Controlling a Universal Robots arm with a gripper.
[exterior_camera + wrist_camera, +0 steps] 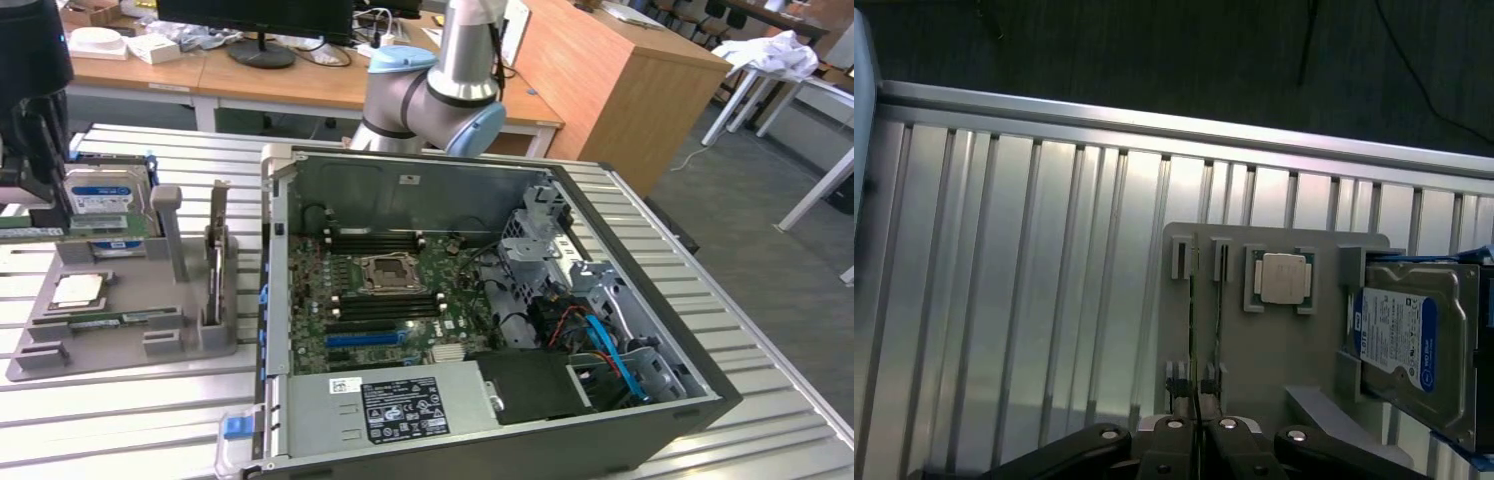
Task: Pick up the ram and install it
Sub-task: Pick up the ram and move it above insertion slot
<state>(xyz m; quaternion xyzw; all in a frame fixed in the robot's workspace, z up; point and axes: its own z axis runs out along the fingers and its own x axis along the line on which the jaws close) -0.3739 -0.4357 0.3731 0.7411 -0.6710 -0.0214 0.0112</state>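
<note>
While the gripper (1197, 442) hovers closed, the ram (1194, 330) is in its grip.

Pretty standard UR look tbh: well back from the claw (1197, 440) the arm (441, 100) is a smooth silver-grey tube with chunky rounded joints and light blue end caps (400, 58), and the claw itself is black linkage bars with shiny silver pivot pins (1295, 434).
</note>
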